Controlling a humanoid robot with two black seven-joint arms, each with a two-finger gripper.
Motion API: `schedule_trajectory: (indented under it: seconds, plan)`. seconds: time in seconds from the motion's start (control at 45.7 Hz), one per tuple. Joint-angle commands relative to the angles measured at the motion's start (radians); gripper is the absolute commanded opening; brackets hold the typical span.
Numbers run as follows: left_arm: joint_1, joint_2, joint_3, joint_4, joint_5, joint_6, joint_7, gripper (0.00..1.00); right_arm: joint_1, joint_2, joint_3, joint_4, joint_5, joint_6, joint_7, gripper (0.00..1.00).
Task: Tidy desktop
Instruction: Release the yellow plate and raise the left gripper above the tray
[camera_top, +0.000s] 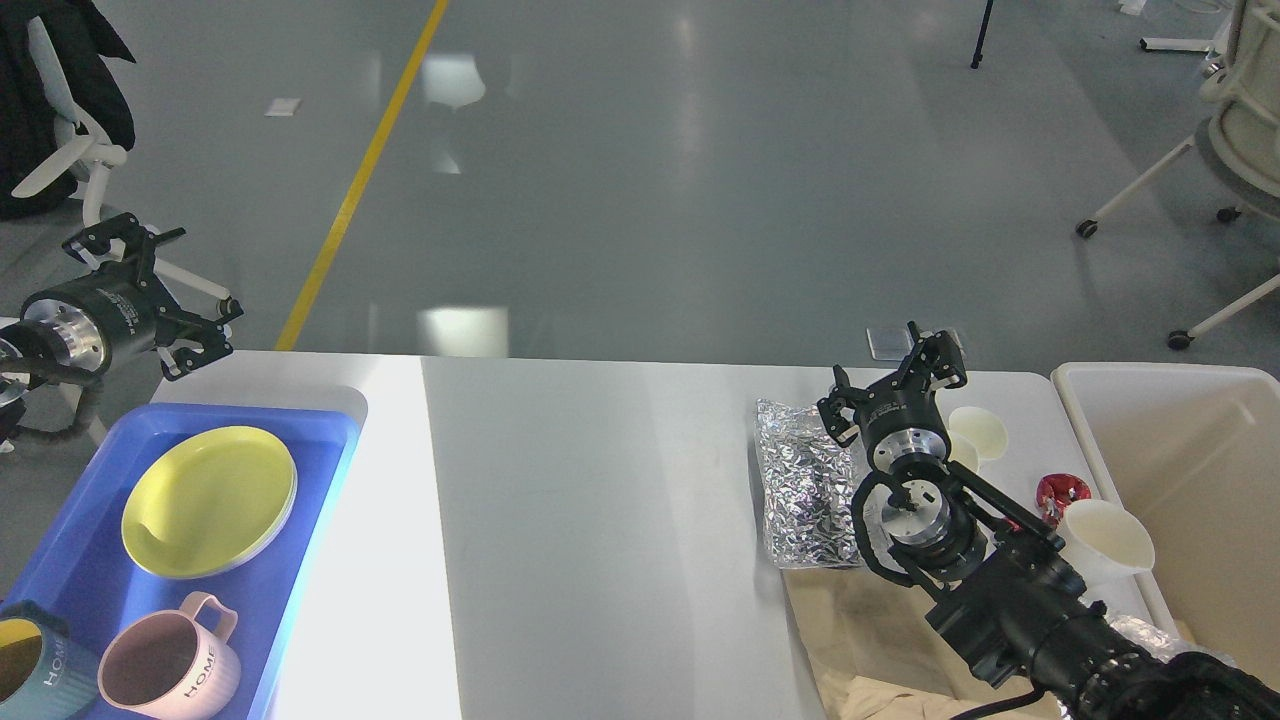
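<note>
At nine o'clock the left gripper (160, 290) hovers spread and empty above the blue tray (60, 560), where the yellow plate (208, 500) and pink mug (165, 665) look sorted. The desktop (590, 520) spans the middle. At three o'clock the right gripper (895, 385), spread, hangs over the foil bag (805, 490), paper cups (1100, 540) and red wrapper (1062, 490) left to clear.

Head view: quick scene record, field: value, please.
surface: desktop
left side: blue tray holding yellow plates, pink mug, teal mug
right side: foil bag, white cups, red item, brown paper
far right: beige bin
left gripper: open, above the tray's far corner, empty
right gripper: open, over foil bag's far edge, empty
</note>
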Motion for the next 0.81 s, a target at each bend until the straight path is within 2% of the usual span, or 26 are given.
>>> schedule_trajectory:
  seconds: [0.0, 0.066, 0.109, 0.153, 0.241, 0.263, 0.328, 0.372, 0.416, 0.591, 0.788]
  plan:
    - [0.001, -0.071, -0.098, 0.044, -0.002, -0.001, -0.009, 0.96, 0.000, 0.000, 0.000, 0.001, 0.000, 0.001, 0.000, 1.00]
    - [0.000, -0.112, -0.131, 0.070, 0.001, 0.001, -0.041, 0.96, 0.000, 0.000, 0.000, 0.001, 0.000, 0.000, 0.000, 1.00]
    - [-0.003, -0.142, -0.140, 0.085, 0.004, 0.001, -0.090, 0.96, 0.000, 0.000, 0.000, 0.001, 0.000, 0.000, 0.000, 1.00]
    - [-0.008, -0.171, -0.140, 0.098, 0.004, -0.001, -0.161, 0.96, 0.000, 0.000, 0.000, 0.001, 0.000, 0.000, 0.000, 1.00]
    - [-0.010, -0.244, -0.140, 0.107, 0.004, -0.001, -0.328, 0.96, 0.000, 0.002, 0.000, 0.001, 0.000, 0.000, 0.000, 1.00]
    - [-0.003, -0.287, -0.140, 0.107, 0.005, -0.002, -0.404, 0.96, 0.000, 0.000, 0.000, 0.001, 0.000, 0.000, 0.000, 1.00]
    - [0.000, -0.327, -0.132, 0.107, 0.005, -0.008, -0.483, 0.96, 0.000, 0.000, 0.000, 0.001, 0.000, 0.000, 0.000, 1.00]
    - [0.004, -0.346, -0.125, 0.107, 0.005, -0.021, -0.514, 0.96, 0.000, 0.000, 0.000, 0.001, 0.000, 0.000, 0.000, 1.00]
    - [0.020, -0.361, -0.123, 0.107, 0.005, -0.039, -0.528, 0.96, 0.000, 0.000, 0.000, 0.001, 0.000, 0.000, 0.000, 1.00]
    - [0.104, -0.424, -0.108, 0.107, 0.010, -0.109, -0.534, 0.96, 0.000, 0.000, 0.000, 0.000, 0.000, 0.000, 0.000, 1.00]
    - [0.109, -0.504, -0.103, 0.127, 0.013, -0.149, -0.526, 0.97, 0.000, 0.000, 0.000, 0.000, 0.000, 0.000, 0.000, 1.00]
